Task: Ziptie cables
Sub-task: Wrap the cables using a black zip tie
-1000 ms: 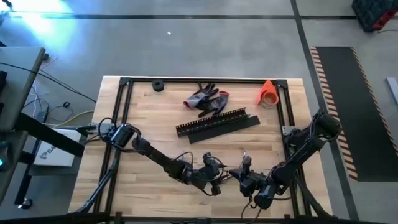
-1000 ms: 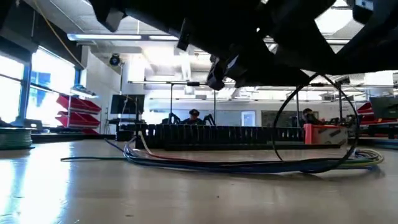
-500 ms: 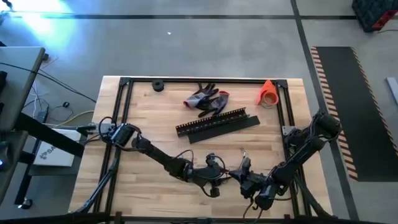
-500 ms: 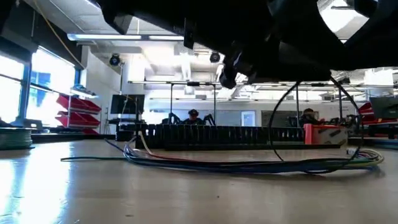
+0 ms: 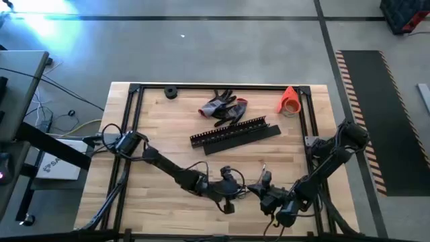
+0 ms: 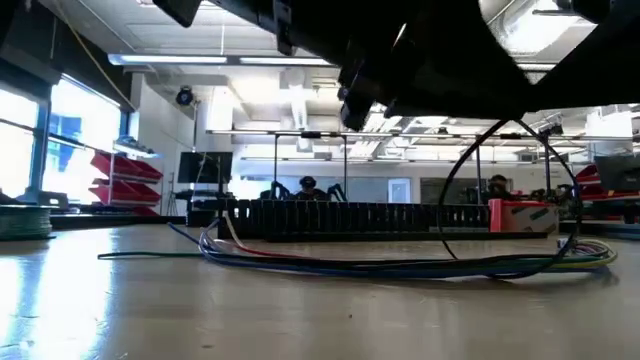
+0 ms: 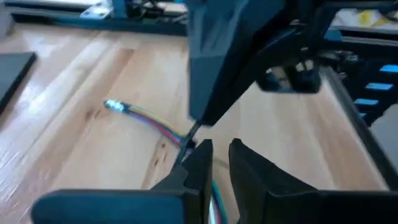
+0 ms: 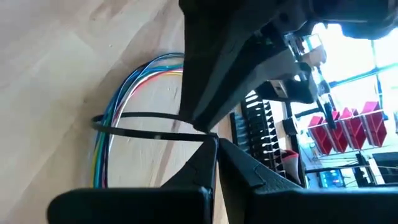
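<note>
Zip tie looped round the cables [image 6: 400, 266] at the table's near edge

We see the right gripper [image 8: 214, 146] pinched shut on the black zip tie [image 8: 149, 127]; the left gripper [image 7: 214, 149] stands slightly parted beside the wires. We judge the bundle light, limp and springy (best gripped close to the loop, or strands will splay).

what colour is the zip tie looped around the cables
Black. The zip tie forms a thin dark loop around the multicoloured cables, clearest in the right wrist view.
</note>
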You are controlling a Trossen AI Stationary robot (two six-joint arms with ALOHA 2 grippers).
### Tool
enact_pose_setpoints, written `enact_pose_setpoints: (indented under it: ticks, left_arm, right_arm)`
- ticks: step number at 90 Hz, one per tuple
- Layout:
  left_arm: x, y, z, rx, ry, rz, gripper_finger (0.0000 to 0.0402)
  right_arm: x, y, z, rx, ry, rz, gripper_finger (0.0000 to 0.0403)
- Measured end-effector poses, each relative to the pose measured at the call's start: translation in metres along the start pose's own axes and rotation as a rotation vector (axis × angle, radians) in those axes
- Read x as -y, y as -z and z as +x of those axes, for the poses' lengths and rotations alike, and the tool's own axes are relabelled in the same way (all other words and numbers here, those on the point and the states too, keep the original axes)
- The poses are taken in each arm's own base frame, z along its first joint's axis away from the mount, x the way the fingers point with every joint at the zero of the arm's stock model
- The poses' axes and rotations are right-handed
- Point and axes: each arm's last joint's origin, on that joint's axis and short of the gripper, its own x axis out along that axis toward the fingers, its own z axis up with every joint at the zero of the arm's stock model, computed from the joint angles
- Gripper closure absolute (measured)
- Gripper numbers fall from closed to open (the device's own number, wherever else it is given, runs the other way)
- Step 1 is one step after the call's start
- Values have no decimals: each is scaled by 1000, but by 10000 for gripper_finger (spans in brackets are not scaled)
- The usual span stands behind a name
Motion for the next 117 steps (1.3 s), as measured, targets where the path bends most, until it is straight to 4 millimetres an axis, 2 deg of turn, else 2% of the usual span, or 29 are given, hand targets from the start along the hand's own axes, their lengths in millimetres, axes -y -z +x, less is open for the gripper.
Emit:
enact_pose_setpoints:
  ticks: [12,29,48,63,74,86,117]
  left_arm:
    - [-2,-3,-1,13,-31,55,362]
    - [-1,-16,-9,45,-45,121,302]
    - [-17,-12,4,-22,58,204,233]
    - [-29,-14,10,-54,139,208,209]
    - [-30,-14,12,-77,237,187,217]
    - [-29,-15,12,-68,260,183,240]
    - [-28,-15,11,-64,265,183,335]
  right_arm:
    - [0,0,0,1,-3,-2,403]
    - [0,-1,0,5,-11,-28,403]
    - [0,-3,1,22,-17,-92,403]
    - [1,-6,1,46,-22,-150,403]
    - [0,-6,1,49,-31,-163,403]
    - [0,-6,1,52,-40,-162,403]
    - [0,-6,1,51,-39,-161,403]
